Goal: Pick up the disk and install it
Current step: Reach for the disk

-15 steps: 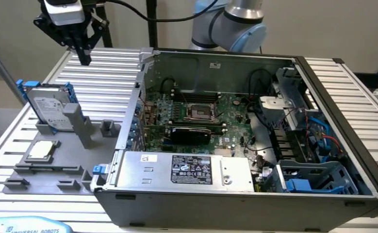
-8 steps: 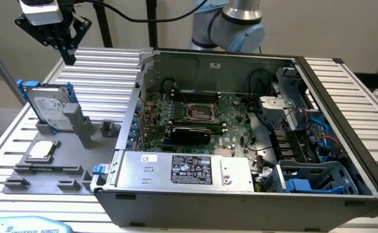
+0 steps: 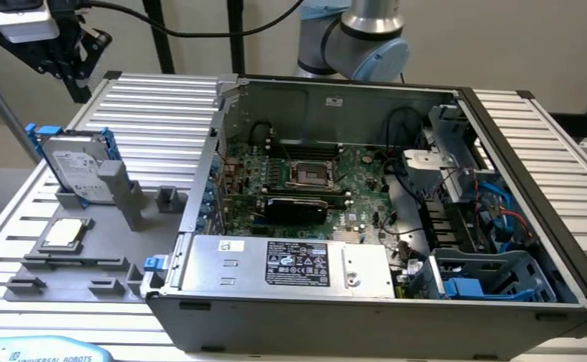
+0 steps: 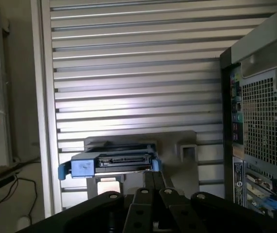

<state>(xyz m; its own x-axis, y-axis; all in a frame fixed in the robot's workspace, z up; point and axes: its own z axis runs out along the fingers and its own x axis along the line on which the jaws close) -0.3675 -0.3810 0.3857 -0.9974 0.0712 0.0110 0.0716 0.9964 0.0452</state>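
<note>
Ribbed desk [image 3: 163, 113] carrying open computer case [image 3: 323, 98]; disk [image 3: 80, 170] outside it.
The disk stands upright in a grey stand [image 3: 122, 196] at the exterior view's left, beside the case. Jaws pressed together, holding nothing, clear of the disk.

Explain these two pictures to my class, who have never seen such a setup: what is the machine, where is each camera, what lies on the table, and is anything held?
The machine is a robot arm with a gripper, which serves as its hand. One picture comes from a camera standing off the arm. The other comes from a camera on the wrist, looking past the shut fingers. On the slatted table sits an open computer case. Beside it, at the exterior view's left, a grey fixture holds the disk, upright in its blue frame, and a small square chip. The gripper hangs above the table, apart from the disk, and holds nothing.
</note>
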